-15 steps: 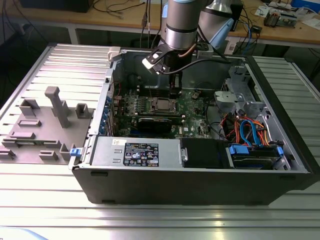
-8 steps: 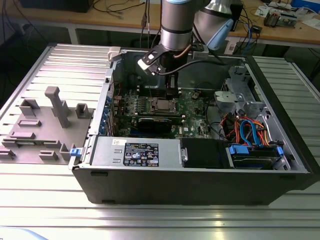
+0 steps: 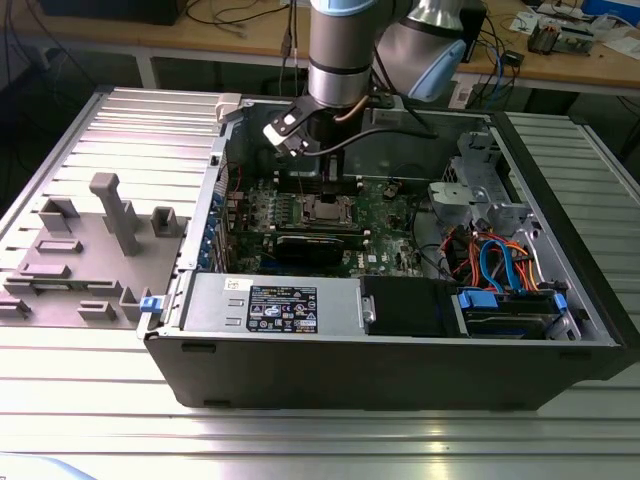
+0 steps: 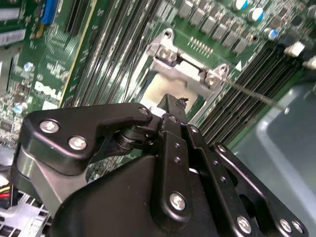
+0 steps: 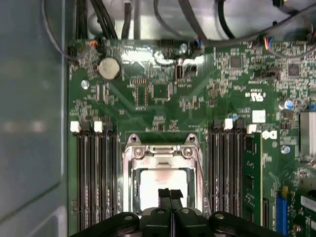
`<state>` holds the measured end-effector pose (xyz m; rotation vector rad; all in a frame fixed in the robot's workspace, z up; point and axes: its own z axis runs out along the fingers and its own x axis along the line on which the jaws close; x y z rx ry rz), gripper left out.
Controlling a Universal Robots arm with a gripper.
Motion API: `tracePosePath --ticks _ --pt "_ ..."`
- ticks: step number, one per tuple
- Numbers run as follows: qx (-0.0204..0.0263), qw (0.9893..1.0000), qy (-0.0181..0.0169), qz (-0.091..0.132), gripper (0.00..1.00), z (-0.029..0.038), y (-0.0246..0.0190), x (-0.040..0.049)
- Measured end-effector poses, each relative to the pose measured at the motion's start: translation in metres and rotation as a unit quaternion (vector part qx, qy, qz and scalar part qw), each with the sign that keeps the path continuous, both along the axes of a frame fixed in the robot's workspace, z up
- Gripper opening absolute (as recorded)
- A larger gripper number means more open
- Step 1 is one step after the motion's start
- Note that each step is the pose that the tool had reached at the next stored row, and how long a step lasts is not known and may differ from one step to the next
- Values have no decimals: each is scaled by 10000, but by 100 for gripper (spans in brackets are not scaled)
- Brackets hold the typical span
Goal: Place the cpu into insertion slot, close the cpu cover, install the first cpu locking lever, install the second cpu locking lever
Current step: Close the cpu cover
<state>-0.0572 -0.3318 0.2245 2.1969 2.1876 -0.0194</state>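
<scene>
The gripper (image 5: 170, 193) hangs low inside the open computer case (image 3: 400, 370). Its jaws are pinched together with nothing between them, and its tips are just above the pale face of the cpu (image 5: 160, 177). The cpu sits in the insertion slot (image 3: 304, 210), toward the far side of the green board (image 5: 163, 98). The cpu cover (image 5: 160, 152) looks folded down around it, its window framing the chip.

I'd say the work is at the cover or the levers. A thin locking lever (image 4: 252, 93) runs out from the socket's corner, seemingly unlatched. Any press should land on the metal frame rather than the chip, and go straight down and gently, since the memory slots (image 5: 94, 177) lie just beside.
</scene>
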Motion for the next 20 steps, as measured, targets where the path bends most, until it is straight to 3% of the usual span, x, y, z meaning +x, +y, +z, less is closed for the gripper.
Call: tracePosePath --ticks 2,7,14,20 --pt "-1 10000 1 3 11 -26 0 -81" --pt "1 10000 5 6 11 -64 0 -154" --pt "4 10000 6 11 11 -153 -1 -185" --pt "7 10000 7 10 11 -188 0 -186"
